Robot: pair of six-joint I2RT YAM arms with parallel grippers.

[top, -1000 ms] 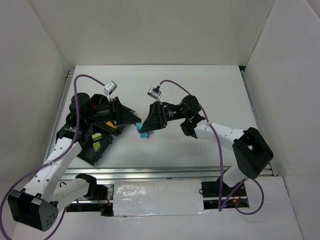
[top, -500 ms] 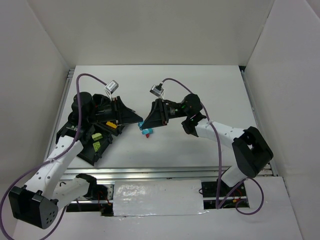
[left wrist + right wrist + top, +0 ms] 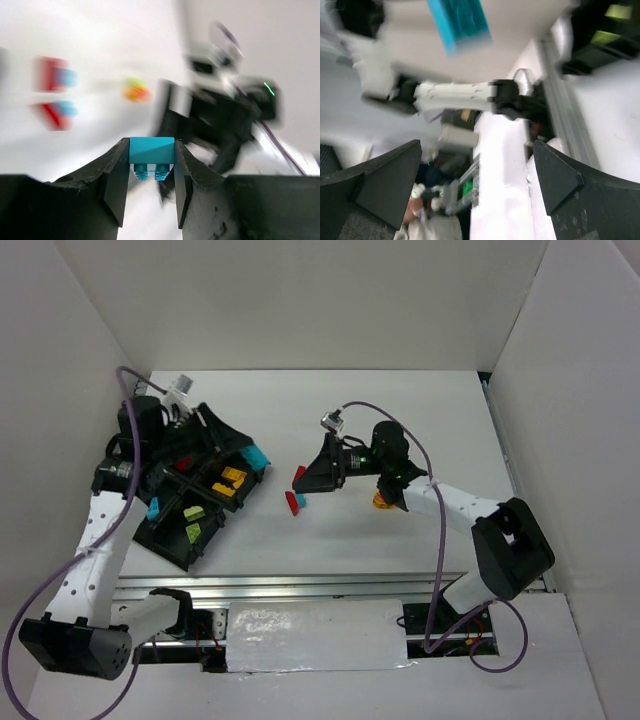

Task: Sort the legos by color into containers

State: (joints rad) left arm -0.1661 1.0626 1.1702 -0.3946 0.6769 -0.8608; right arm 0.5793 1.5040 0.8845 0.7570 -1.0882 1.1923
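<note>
Legos lie partly sorted and partly loose, and one cyan brick (image 3: 258,455) is off the table, clamped between the two fingers of the left gripper (image 3: 151,155). The left wrist view shows it gripped by its sides with its studs pointing toward the palm. From above, the held brick sits over the right-hand rim of the black tray (image 3: 168,548), beside the compartment holding the orange-yellow bricks (image 3: 232,480). The near compartment holds the lime green bricks (image 3: 194,521), and a cyan piece (image 3: 153,508) shows in the left one. The far compartment is mostly hidden by the left arm, but a red brick shows in it. Out on the white table (image 3: 420,420), well apart from the tray, a red brick (image 3: 298,473) lies just at the tips of the right gripper (image 3: 476,145). A second red brick (image 3: 291,502) with a bit of cyan against it lies a little nearer the arm bases. An orange-yellow piece (image 3: 382,502) sits partly under the right forearm. The right gripper's fingers are spread wide with nothing between them. Its wrist view is blurred, showing only a smear of cyan at the top and the lime green in the tray at the upper right.
</note>
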